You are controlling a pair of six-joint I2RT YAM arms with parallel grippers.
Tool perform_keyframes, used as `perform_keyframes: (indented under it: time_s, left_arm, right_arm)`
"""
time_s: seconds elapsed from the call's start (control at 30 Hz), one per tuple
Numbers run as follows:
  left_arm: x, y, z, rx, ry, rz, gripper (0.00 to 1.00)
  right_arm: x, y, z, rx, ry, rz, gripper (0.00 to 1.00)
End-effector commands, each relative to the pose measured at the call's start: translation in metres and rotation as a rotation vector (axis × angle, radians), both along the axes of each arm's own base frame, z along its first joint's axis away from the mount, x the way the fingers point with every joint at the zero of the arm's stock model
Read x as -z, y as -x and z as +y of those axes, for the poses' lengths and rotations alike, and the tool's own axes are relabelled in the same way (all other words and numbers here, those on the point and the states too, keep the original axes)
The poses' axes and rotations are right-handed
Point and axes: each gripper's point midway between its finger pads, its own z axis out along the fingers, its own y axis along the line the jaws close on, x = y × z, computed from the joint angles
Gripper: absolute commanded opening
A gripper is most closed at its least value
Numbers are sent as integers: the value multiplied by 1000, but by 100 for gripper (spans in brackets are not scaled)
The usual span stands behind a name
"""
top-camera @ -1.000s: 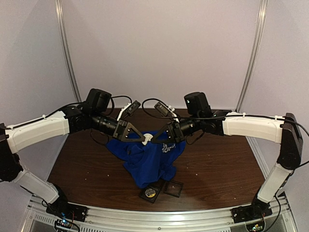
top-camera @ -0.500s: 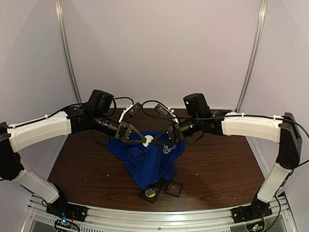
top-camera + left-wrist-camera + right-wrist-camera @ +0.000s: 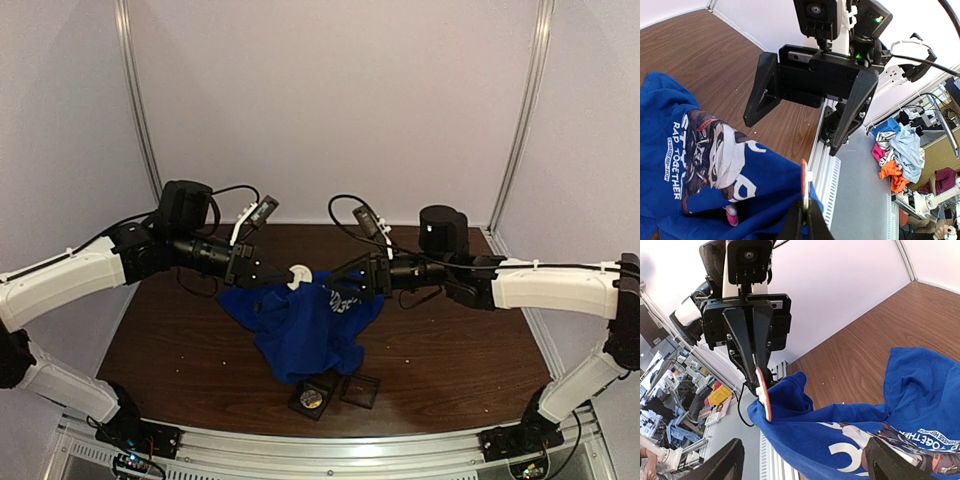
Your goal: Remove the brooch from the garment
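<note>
Top external view: royal-blue soft-fabric T-shirt [image 3: 305, 330] with white lettering and a dark print, crumpled mid-tabletop [image 3: 170, 340], one fold raised. Flat round white brooch [image 3: 298, 276] sits at the fold's peak; the left gripper [image 3: 288, 279] jaws are clamped on it. Right gripper [image 3: 342, 290] jaws stand wide apart beside the fold, holding nothing. Two small dark square boxes [image 3: 358, 390] near the front edge. Wood-grain surface shows on both sides.

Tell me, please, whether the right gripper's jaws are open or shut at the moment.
Open: the left wrist view shows the right gripper with its jaws wide apart, bare table showing between them.
</note>
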Motion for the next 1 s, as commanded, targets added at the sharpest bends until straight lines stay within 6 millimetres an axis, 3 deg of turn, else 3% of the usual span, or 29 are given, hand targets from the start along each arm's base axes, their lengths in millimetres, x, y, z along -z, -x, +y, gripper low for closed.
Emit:
perform_keyframes:
  time_s: [0.0, 0.17, 0.4, 0.97]
  left_arm:
    - [-16, 5, -2, 24, 59, -59, 0]
    - [-16, 7, -1, 35, 61, -63, 0]
    - [-17, 8, 0, 38, 62, -68, 0]
    - [-17, 11, 0, 48, 67, -70, 0]
  right_arm:
    - [-22, 0, 3, 94, -139, -36, 87]
    - [-21, 9, 12, 81, -213, -19, 86]
    - [-24, 24, 33, -2, -249, -9, 74]
    - [-19, 21, 46, -42, -275, 66, 48]
